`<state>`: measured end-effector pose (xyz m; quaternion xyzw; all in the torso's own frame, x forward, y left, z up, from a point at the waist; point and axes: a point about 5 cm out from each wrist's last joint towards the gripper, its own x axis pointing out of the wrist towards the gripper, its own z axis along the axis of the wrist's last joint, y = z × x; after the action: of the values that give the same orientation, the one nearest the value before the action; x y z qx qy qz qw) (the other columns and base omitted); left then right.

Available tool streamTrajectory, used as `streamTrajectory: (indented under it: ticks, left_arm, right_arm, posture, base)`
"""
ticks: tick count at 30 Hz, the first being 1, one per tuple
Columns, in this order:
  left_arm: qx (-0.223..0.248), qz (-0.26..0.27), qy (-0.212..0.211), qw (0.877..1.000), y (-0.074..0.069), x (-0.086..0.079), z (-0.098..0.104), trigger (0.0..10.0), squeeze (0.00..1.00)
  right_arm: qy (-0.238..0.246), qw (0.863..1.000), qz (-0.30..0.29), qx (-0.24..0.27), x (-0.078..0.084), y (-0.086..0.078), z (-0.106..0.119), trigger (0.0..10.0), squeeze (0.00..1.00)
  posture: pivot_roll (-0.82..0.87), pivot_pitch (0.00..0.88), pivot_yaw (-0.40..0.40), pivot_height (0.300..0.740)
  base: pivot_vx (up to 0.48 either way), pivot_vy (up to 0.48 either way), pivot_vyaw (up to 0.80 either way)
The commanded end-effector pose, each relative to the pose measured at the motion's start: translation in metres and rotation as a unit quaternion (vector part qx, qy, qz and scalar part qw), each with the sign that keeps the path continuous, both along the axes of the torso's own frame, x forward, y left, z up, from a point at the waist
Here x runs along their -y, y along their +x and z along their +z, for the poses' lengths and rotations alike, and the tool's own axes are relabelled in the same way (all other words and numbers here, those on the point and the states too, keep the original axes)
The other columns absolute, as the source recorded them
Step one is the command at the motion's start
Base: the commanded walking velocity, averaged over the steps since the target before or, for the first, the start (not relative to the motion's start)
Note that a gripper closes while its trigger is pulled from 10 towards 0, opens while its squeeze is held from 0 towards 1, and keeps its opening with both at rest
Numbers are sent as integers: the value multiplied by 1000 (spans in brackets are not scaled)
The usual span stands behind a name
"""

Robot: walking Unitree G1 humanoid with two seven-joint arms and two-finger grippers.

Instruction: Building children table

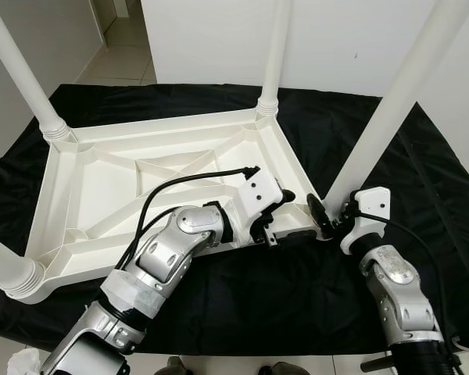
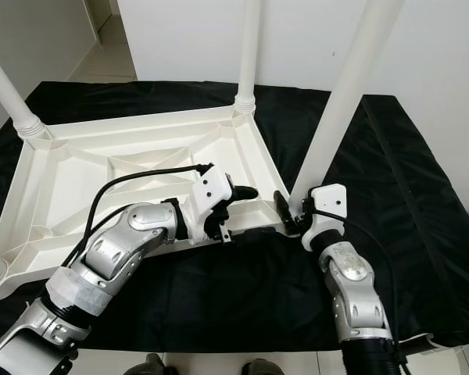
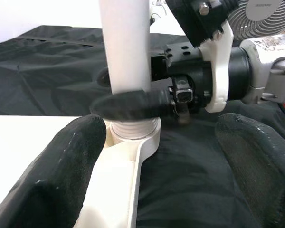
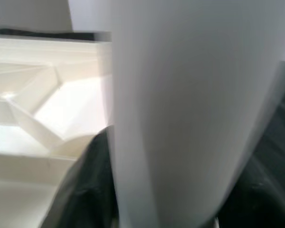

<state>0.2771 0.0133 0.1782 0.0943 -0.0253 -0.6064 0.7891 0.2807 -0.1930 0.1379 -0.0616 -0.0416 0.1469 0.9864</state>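
At the near right corner of the upturned white table top (image 1: 102,187), the right gripper (image 1: 326,217) has its two black fingers open on either side of the foot of one table leg (image 1: 383,117). The left gripper (image 1: 285,212) rests on the rim just beside, fingers spread, holding nothing. Four legs stand upright, one per corner, on a black cloth (image 1: 422,180)

The upturned table (image 1: 102,187) lies on the cloth (image 1: 297,297), legs (image 1: 391,101) up.

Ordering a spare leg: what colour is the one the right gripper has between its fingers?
Plain white, like the tabletop; the leg shows best in the left eye view, right gripper at its base.
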Motion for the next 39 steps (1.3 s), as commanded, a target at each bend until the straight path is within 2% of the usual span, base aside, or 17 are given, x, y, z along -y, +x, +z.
streamTrajectory:
  ticks: [1, 9, 10, 18, 20, 24, 27, 32, 36, 38, 39]
  left_arm:
    - [0, -34, 16, 999, -3, 2, -4, 10000, 0]
    - [0, -33, 16, 999, -3, 2, -4, 10000, 0]
    - [0, -33, 17, 999, -3, 3, -5, 10000, 0]
    - [-2, -33, 18, 999, -3, 3, -6, 10000, 0]
    - [-2, -34, 17, 999, -3, 3, -6, 10000, 0]
    - [-3, -34, 17, 999, -4, 3, -6, 10000, 0]
    - [-4, -34, 17, 999, -4, 3, -7, 10000, 0]
    - [-6, -32, 16, 999, -3, 2, -7, 10000, 0]
    - [-4, -25, 18, 1000, 1, 0, -6, 10000, 0]
    - [-4, -24, 18, 1000, 1, -1, -6, 10000, 0]
    - [-3, -24, 18, 1000, 2, -1, -6, 10000, 0]
  right_arm:
    - [-10, 1000, 0, -7, 5, 0, -3, 0, 0]
    - [-6, 1000, -9, -15, 10, 0, -6, 0, 0]
    - [-3, 1000, -23, -20, 10, 0, -8, 10000, 0]
    - [10, 997, -67, -28, 6, 1, -11, 10000, 0]
    - [23, 994, -100, -24, 1, 0, -10, 10000, 0]
    - [34, 992, -123, -18, -4, 0, -8, 10000, 0]
    - [68, 981, -179, -13, -12, -2, -4, 10000, 0]
    - [74, 969, -234, 0, -20, -5, -2, 10000, 0]
    - [101, 942, -320, -12, -38, -12, -9, 10000, 0]
    - [99, 941, -325, -11, -40, -12, -9, 10000, 0]
    - [100, 944, -313, -7, -45, -12, -7, 10000, 0]
  posture:
    - [-54, 0, 18, 740]
    - [-55, 0, 17, 740]
    - [-58, 0, 19, 740]
    - [-63, 0, 21, 740]
    - [-65, 0, 21, 740]
    - [-66, 0, 22, 740]
    - [-68, 0, 22, 740]
    - [-72, 0, 25, 740]
    - [-70, 0, 30, 740]
    - [-70, 0, 34, 740]
    - [-72, 0, 37, 740]
  base:
    - [0, 0, 0]
    - [0, 0, 0]
    - [0, 0, 0]
    - [0, 0, 0]
    - [0, 0, 0]
    - [0, 0, 0]
    - [0, 0, 0]
    - [0, 0, 0]
    - [0, 0, 0]
    - [0, 0, 0]
    - [0, 0, 0]
